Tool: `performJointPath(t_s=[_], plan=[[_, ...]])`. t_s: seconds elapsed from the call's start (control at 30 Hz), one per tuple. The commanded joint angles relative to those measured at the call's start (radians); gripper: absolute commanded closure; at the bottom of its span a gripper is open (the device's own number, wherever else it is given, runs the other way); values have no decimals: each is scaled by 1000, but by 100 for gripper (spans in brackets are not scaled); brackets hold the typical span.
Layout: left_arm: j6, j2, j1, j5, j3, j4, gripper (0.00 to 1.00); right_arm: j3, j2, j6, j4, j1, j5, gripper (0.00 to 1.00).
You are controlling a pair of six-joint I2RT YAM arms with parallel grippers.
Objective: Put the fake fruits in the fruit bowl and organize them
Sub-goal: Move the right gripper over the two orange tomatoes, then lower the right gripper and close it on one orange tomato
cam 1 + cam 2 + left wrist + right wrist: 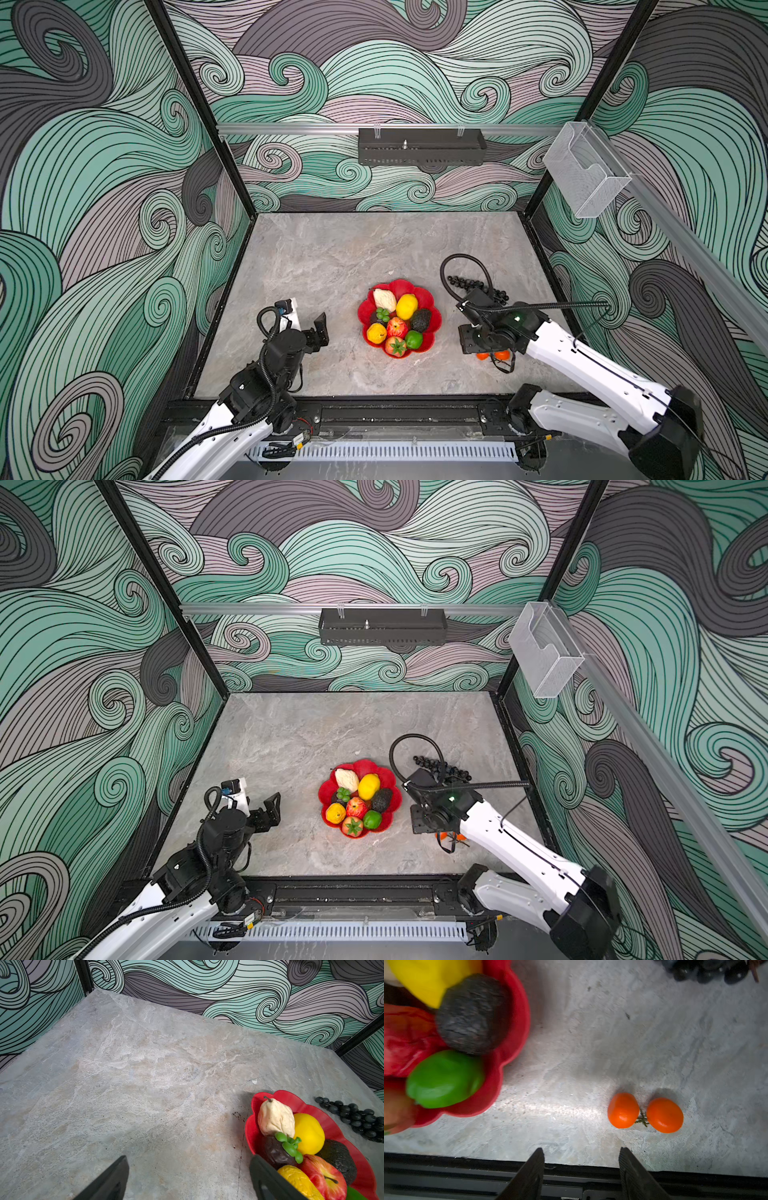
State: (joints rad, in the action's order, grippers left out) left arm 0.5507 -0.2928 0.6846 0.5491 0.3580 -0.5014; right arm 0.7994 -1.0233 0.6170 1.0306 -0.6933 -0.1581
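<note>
- A grey stone-look table is filling the floor of a booth with swirling wave-pattern walls.
- The right gripper is hovering low over the table's near right part, close to the tangerines. Its jaws are standing apart with nothing between them, probably readying to take that pair.
- The left gripper is hanging just left of the bowl, jaws spread wide and empty, seemingly keeping clear of the other arm.
- The red petal-rimmed bowl is sitting near the table's middle, holding eight fruits packed against each other: cream piece, lemon, avocado, mangosteen, apple, lime, strawberry and a second yellow fruit. Little room is showing.
- The dark grapes are lying on the table just right of the bowl, beyond the right arm, not yet in.
- Two tangerines, joined by a green stem, are lying on the table right of the bowl, near the front edge.
</note>
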Motion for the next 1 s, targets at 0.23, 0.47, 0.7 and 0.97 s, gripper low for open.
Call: performJointPath(t_s=[0.23, 0.47, 0.7, 0.97], plan=[[-7, -14, -7, 8, 2, 9, 8, -128, 38, 71, -102, 154, -6, 40], [-6, -19, -7, 8, 2, 11, 8, -174, -27, 72, -170, 184, 21, 46], [-7, -26, -7, 8, 4, 14, 8, -186, -82, 64, -187, 189, 6, 47], [-7, -29, -7, 9, 4, 16, 7, -191, -135, 55, -215, 189, 6, 50]])
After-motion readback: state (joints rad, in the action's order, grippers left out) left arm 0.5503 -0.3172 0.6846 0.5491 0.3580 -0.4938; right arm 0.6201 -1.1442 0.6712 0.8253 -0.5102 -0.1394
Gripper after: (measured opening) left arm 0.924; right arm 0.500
